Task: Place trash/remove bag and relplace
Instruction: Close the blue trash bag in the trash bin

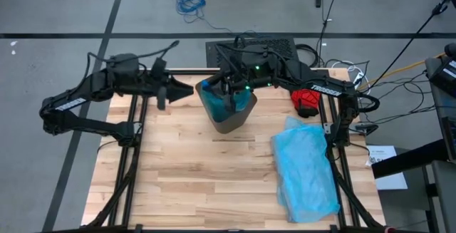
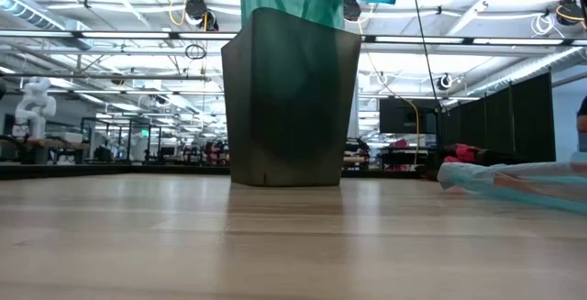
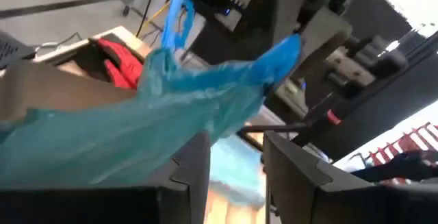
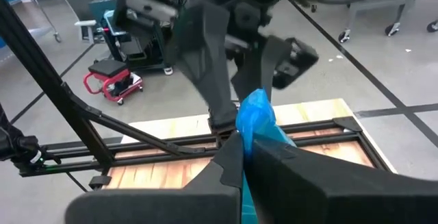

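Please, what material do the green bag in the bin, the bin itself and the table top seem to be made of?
The bag: thin plastic film, teal-green and see-through, since it wrinkles and light passes through it. The bin: probably rigid plastic, with dark, smooth, matt walls; the look leaves this open. The table top: pale wooden strips joined side by side, with visible grain and a smooth finish.

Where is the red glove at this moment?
In the high view the red glove lies at the table's far right corner, beside the right arm's base, just beyond the pale blue bag and to the right of the bin.
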Controlling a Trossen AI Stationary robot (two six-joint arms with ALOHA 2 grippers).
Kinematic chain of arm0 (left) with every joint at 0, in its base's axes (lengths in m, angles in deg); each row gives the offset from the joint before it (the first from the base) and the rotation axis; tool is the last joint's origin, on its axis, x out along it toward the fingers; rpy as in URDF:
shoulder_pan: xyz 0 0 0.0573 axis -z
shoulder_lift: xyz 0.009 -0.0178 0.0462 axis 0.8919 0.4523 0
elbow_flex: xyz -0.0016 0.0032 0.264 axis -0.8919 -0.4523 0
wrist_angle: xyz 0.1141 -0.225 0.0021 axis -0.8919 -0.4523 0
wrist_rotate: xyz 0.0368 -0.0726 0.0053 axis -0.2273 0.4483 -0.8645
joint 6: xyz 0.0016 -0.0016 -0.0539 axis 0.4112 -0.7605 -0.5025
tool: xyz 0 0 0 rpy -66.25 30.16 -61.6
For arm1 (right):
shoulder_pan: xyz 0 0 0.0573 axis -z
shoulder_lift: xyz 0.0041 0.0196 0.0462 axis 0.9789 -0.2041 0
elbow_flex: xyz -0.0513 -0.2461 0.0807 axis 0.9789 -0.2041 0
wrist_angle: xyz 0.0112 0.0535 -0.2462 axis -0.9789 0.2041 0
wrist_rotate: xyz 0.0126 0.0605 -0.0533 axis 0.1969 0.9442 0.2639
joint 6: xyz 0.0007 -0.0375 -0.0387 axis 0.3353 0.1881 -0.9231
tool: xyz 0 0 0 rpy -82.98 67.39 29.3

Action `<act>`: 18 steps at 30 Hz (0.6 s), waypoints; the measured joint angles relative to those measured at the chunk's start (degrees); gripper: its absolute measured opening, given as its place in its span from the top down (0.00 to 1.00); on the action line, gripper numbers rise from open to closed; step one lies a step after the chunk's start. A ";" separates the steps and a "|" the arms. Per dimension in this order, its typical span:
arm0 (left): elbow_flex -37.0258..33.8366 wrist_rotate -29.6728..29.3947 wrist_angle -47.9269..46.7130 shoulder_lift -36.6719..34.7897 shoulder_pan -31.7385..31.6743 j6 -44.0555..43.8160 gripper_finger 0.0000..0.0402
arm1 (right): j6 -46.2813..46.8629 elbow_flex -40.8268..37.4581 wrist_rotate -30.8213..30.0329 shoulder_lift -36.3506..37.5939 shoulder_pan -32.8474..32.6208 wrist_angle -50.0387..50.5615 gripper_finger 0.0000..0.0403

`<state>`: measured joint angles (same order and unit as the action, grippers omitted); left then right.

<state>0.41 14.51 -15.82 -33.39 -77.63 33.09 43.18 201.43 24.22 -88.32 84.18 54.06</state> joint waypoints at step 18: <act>-0.04 -2.33 2.78 9.14 1.44 10.49 0.65 | 1.49 0.00 0.09 0.00 0.00 -2.03 1.00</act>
<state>0.37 12.18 -13.03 -24.25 -76.19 43.58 44.67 201.43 24.31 -88.32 84.18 52.04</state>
